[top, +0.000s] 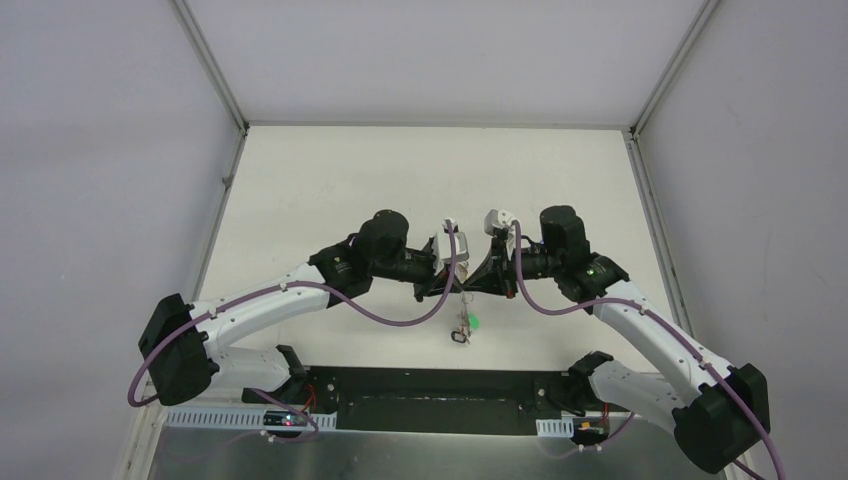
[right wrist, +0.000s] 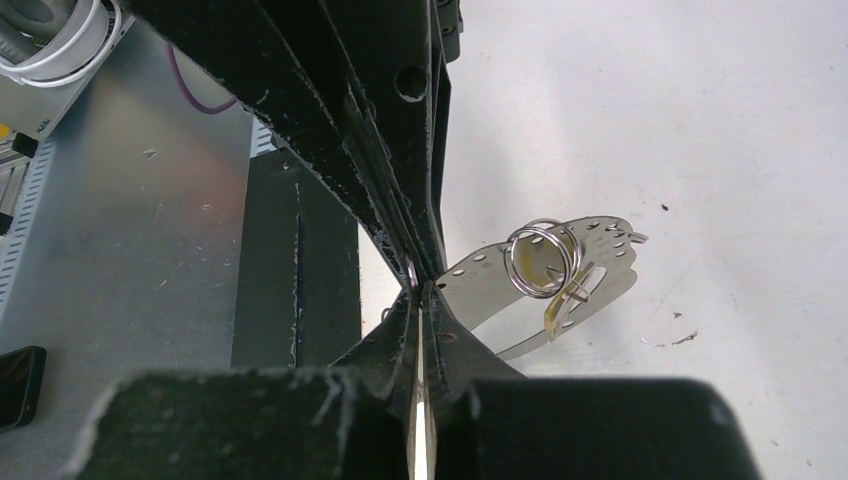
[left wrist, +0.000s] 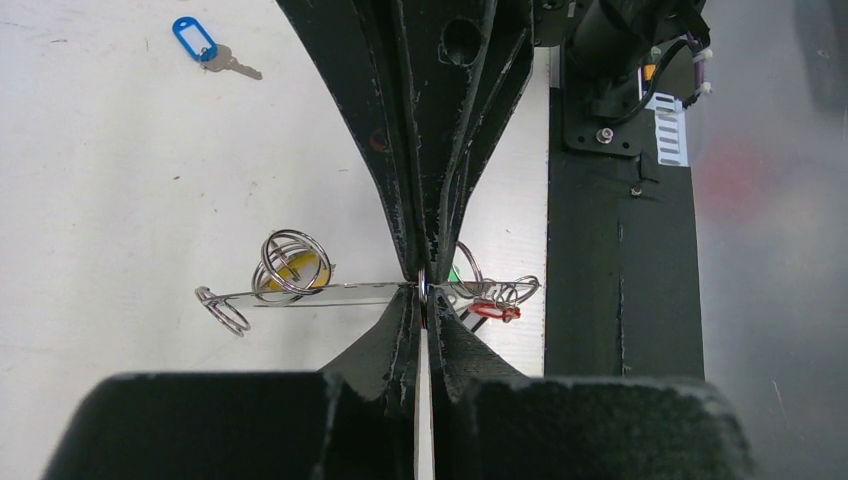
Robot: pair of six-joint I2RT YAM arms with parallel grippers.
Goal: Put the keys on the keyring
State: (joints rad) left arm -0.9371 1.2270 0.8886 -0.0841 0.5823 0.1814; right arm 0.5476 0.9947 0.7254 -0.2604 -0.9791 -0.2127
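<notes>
Both arms meet over the middle of the table, fingertip to fingertip. My left gripper (top: 452, 288) (left wrist: 422, 296) is shut on the keyring (left wrist: 340, 290), a thin silvery band seen edge-on here. From the opposite side, my right gripper (top: 478, 284) (right wrist: 418, 290) is shut on the same keyring (right wrist: 600, 240), which shows there as a flat perforated loop. A split ring with a yellow tag (left wrist: 293, 265) (right wrist: 543, 258) hangs on the band. More small rings with a red tag (left wrist: 495, 311) and a bit of green sit on its other side. Keys (top: 461, 328) dangle below the grippers.
A loose key with a blue tag (left wrist: 203, 44) lies on the white table, away from the grippers. The black base plate (top: 430, 395) (left wrist: 620, 250) runs along the near edge, with a grey metal shelf (right wrist: 120, 250) beyond it. White walls enclose the table.
</notes>
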